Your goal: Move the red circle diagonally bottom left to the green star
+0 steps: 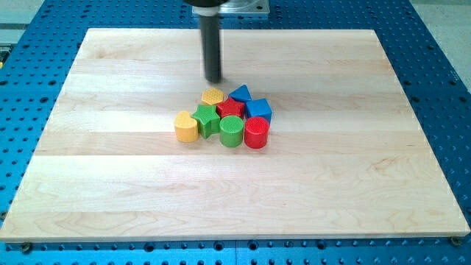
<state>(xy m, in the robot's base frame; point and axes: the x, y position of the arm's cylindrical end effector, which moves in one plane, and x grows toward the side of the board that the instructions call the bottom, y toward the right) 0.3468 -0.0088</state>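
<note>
The red circle (256,133) stands at the right end of a tight cluster of blocks near the board's middle. The green star (206,119) lies to its left, behind a green cylinder (231,131) that sits between them. My tip (213,80) rests on the board just above the cluster, right above a yellow hexagon (213,96). The tip touches no block and is up and to the left of the red circle.
A yellow block (186,126) lies left of the green star. A red block (230,108), a blue triangle (240,93) and a blue cube (258,110) fill the cluster's upper right. The wooden board (110,184) lies on a blue perforated table.
</note>
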